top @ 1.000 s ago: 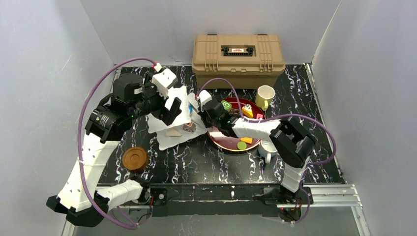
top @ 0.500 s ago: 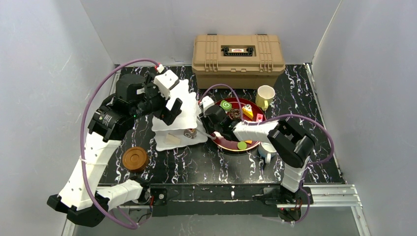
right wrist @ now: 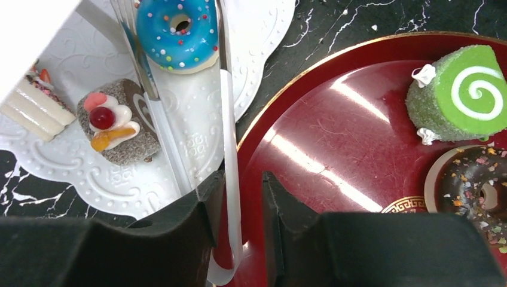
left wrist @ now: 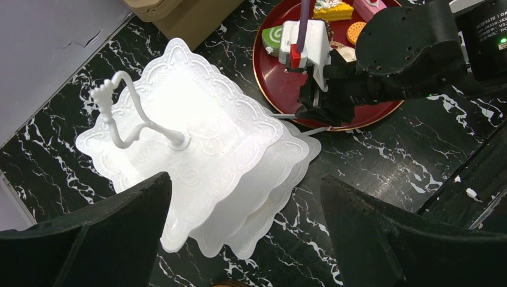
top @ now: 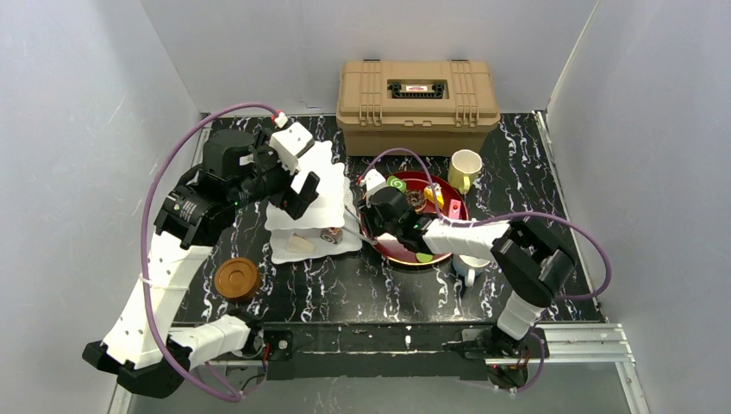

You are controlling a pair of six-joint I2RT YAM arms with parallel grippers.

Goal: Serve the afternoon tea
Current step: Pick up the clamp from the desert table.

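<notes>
Black marble table [top: 362,285] is holding everything, with a tan case [top: 419,95] sitting at the back. A white three-tier stand [left wrist: 197,131] is standing just beside a dark red tray [right wrist: 335,149]. The left gripper [left wrist: 245,179] is hanging over the stand with its fingers far apart, gripping nothing. The right gripper [right wrist: 242,179] is reaching over the tray's edge, and its fingers are part open at the white tongs [right wrist: 226,119]. The tong arms are sitting on each side of a blue donut [right wrist: 176,27] on a low plate of the stand, near a brown roll cake [right wrist: 119,119]. A green roll [right wrist: 463,92] is lying on the tray.
</notes>
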